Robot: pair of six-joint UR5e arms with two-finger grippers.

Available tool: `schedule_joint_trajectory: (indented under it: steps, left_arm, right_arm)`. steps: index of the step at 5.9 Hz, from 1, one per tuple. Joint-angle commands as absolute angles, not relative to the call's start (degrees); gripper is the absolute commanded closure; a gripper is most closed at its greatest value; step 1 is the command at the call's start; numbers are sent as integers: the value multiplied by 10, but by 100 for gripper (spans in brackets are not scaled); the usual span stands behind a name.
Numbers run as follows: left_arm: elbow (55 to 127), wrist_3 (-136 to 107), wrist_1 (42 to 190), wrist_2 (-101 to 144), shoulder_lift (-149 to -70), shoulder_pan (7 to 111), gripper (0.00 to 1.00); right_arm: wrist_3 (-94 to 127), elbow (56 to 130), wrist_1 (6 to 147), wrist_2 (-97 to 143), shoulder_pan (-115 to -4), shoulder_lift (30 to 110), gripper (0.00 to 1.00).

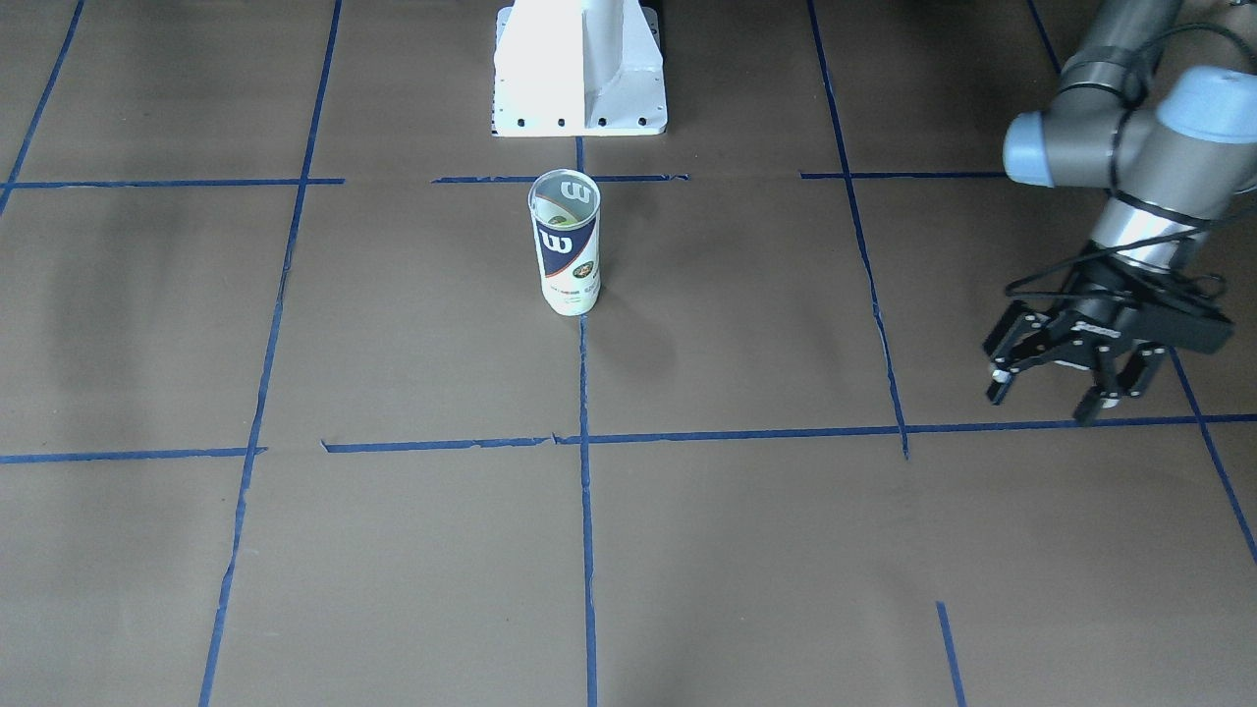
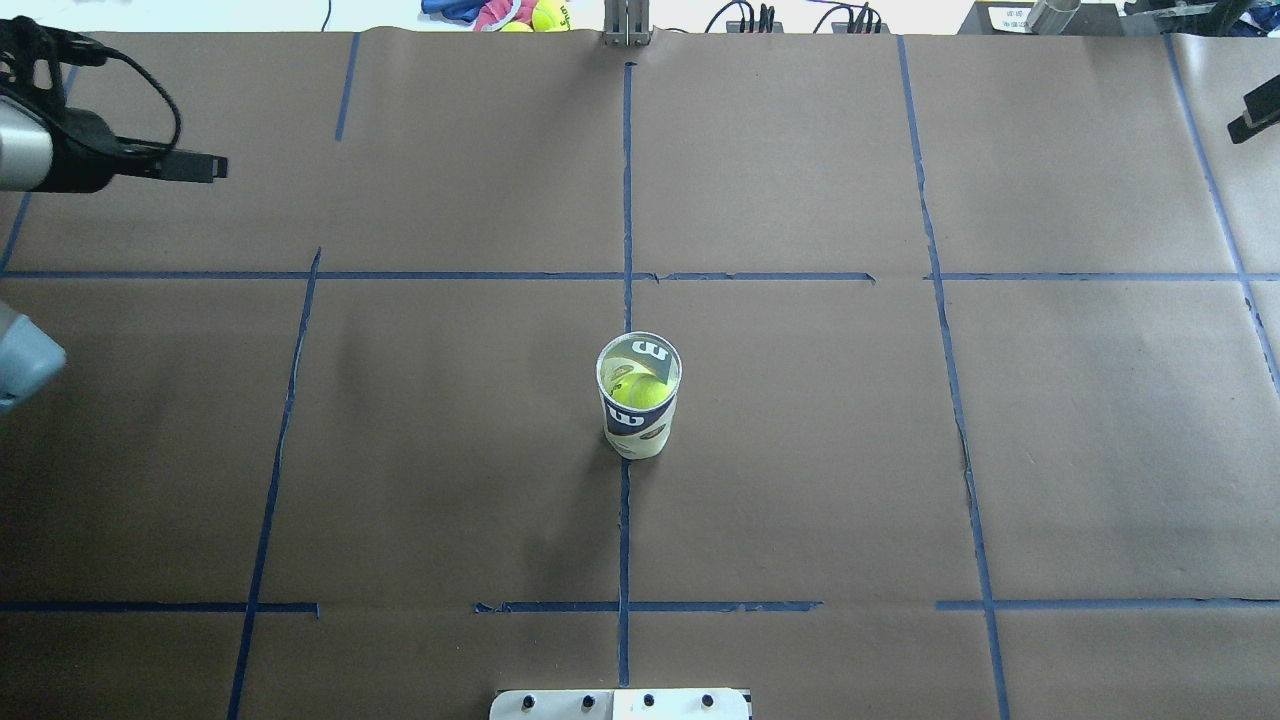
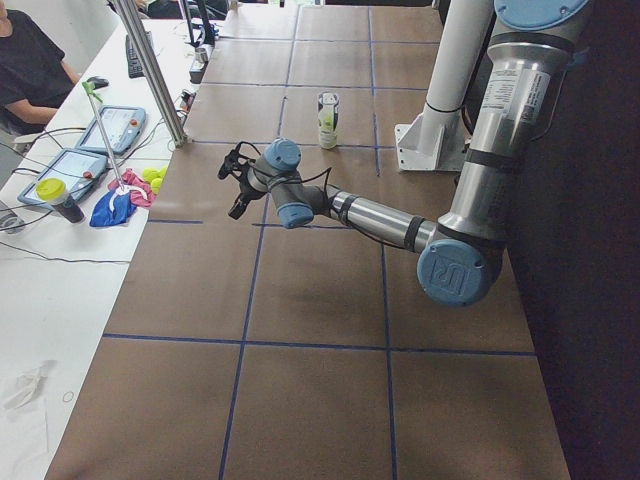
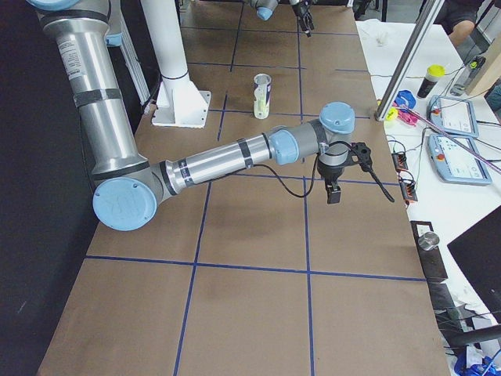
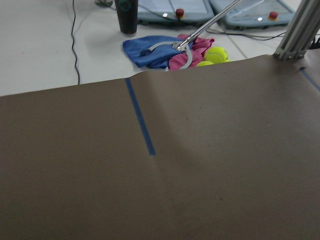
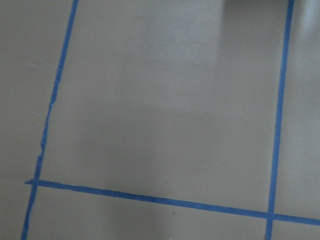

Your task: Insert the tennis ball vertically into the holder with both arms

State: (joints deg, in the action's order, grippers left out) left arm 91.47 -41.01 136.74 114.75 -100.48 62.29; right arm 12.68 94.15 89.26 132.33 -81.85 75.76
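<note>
- A clear plastic can with a navy and white label stands upright on the brown paper-covered table, on a blue tape line.
- A yellow-green tennis ball sits inside the can, below its open rim. The insertion looks finished.
- The left gripper hangs above the table, well away from the can on the robot's left. Its fingers are spread apart and hold nothing.
- The right gripper hangs well away from the can on the opposite side. Only a side view shows it, and its fingers are apart.
- A white pedestal base stands just behind the can, on the robot's side.
- Risk: nothing holds the can. It looks tall and light, so an arm swinging back past it could likely knock it over and let the ball roll out.
</note>
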Motion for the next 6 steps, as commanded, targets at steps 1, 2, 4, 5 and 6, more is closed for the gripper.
schedule_joint_trajectory:
  steps: [1,2,4,5,6]
  left_arm:
    - [911,-248,1253,1257,-959,722,0]
    - [911,-156,1145,1276,-962,755,0]
    - [920,-130,995,1337,-964,814,0]
    - [921,-130,983,1352,-960,821,0]
    - [922,-130,916,1387,-960,858,0]
  right_arm:
    - [121,905,889,1327,-845,772,0]
    - [122,904,889,1329,-851,781,0]
    - [121,903,893,1330,-851,797,0]
    - [121,899,895,1332,-851,801,0]
    - [99,892,895,1332,-852,803,0]
